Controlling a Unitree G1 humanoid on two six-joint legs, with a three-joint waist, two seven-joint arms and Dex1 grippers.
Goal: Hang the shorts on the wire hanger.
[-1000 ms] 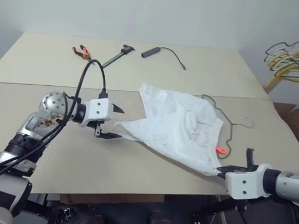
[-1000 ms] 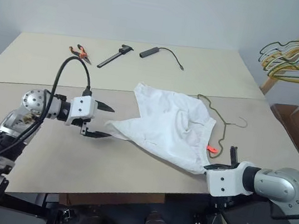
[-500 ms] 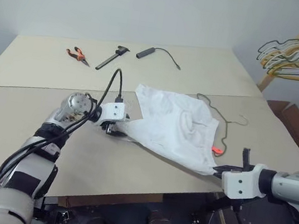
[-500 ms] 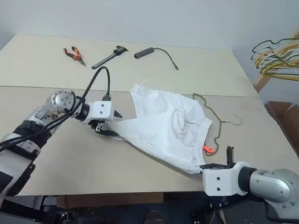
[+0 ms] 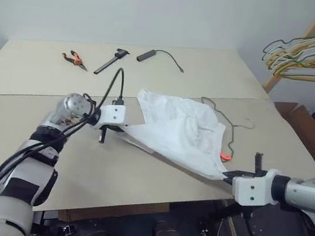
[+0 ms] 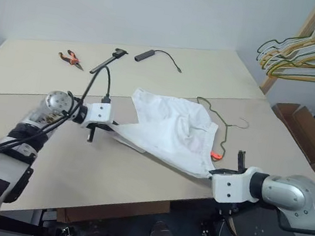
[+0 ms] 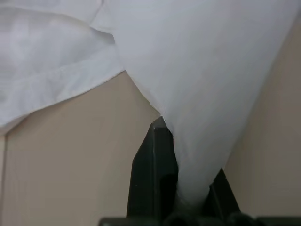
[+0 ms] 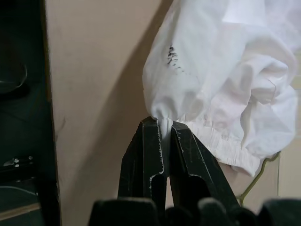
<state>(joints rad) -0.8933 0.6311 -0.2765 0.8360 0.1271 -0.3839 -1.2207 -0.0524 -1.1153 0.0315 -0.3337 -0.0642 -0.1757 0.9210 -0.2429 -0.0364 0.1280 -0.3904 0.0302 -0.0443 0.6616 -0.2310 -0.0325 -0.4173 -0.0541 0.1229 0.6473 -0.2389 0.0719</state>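
Shorts (image 5: 182,133) of white fabric lie on the near part of the beige table (image 5: 108,170), stretched between the two grippers. The left gripper (image 5: 125,130) is closed on the corner of the cloth that points toward the robot's left side; in the left wrist view the fabric comes out from between the two black fingers (image 7: 153,174) and spreads wider away from them. The right gripper (image 5: 229,175) is clamped on the opposite corner, at the near right edge of the table; in the right wrist view the cloth is bunched between its two fingers (image 8: 143,162), and short dark marks (image 8: 173,57) are visible on the fabric just past the grip. Between the two grips the near edge of the shorts makes a straight line, and it seems a little lifted from the table, while the far part of the cloth rests on the surface in folds. A small orange-red tag (image 5: 223,157) sits at the right edge of the shorts, near the right gripper.

The wire hanger (image 5: 233,126) lies flat on the table on the far right side of the shorts, and part of it is under the cloth. Its hook points to the right.

On the far part of the table are orange-handled pliers (image 5: 73,58), a dark long tool (image 5: 109,61) and a black cable (image 5: 164,56). A bunch of yellow and grey hangers (image 5: 309,56) hangs on a wooden rack at the right.
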